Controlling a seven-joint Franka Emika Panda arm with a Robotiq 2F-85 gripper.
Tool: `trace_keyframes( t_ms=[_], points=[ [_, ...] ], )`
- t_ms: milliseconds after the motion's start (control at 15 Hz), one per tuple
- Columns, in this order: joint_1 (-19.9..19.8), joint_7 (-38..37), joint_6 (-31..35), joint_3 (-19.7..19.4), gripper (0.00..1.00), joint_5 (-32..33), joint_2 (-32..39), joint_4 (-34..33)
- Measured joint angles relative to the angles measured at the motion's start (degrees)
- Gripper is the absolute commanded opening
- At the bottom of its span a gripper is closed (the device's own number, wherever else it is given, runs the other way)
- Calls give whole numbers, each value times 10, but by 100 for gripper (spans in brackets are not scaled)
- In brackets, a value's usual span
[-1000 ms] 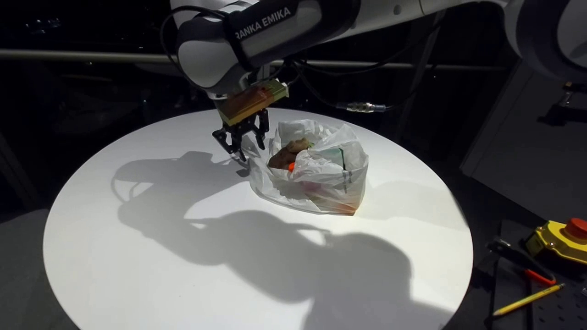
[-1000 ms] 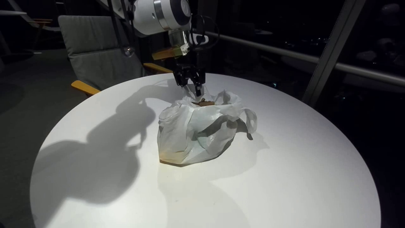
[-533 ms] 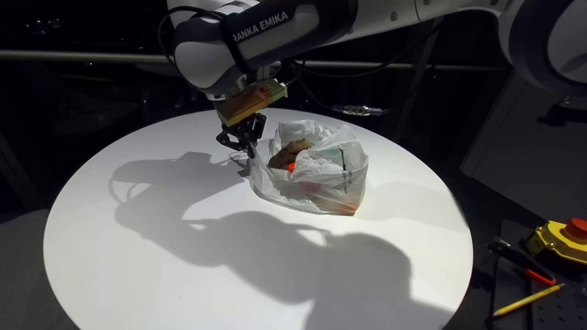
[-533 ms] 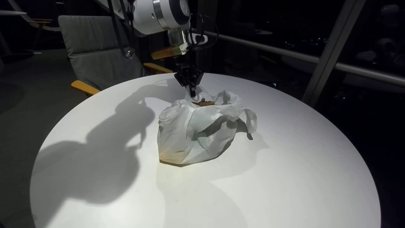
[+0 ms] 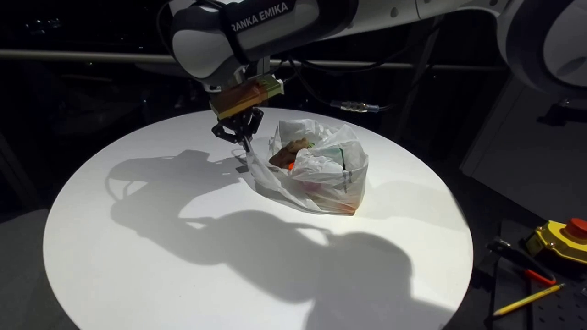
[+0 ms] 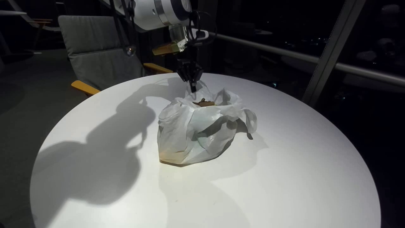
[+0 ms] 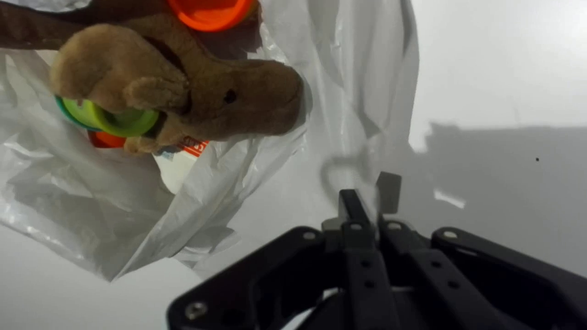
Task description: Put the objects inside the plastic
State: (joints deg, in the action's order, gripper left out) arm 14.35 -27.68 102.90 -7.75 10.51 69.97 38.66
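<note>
The white plastic bag (image 5: 330, 195) stands on the table with its mouth open upward, visible in both exterior views. Inside it lies a brown plush toy (image 7: 257, 98), along with an orange lid (image 7: 212, 16), a green lid (image 7: 126, 123) and a white item with a red label (image 7: 176, 167). My gripper (image 5: 247, 145) is beside the bag's mouth, shut on a strip of the bag's edge that stretches from the fingertips down to the body of the bag. In an exterior view the dark gripper (image 6: 192, 88) shows behind the bag. The lower contents are hidden by the plastic.
The bag sits on a round white table (image 5: 151, 270). Off the table are a yellow box with a red button (image 5: 559, 243) and a pencil (image 5: 527, 300). A grey armchair (image 6: 98, 53) stands behind the table's edge.
The gripper's jaws have closed on the bag's edge. Since then the gripper has risen slightly, drawing that strip of plastic taut. The bag's body and the toy have stayed in place.
</note>
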Motion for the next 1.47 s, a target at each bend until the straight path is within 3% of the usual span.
trace_keyframes(
  t_ms=[667,1067,1400,1467],
  points=[
    [-7,-71,0,2,0,-32,-82,-9],
    [11,-139,-87,-5,0,-30,-126,31],
    [14,-143,-115,-1,0,-32,-150,91],
    [16,-143,-115,-1,26,-32,-155,102]
  ],
)
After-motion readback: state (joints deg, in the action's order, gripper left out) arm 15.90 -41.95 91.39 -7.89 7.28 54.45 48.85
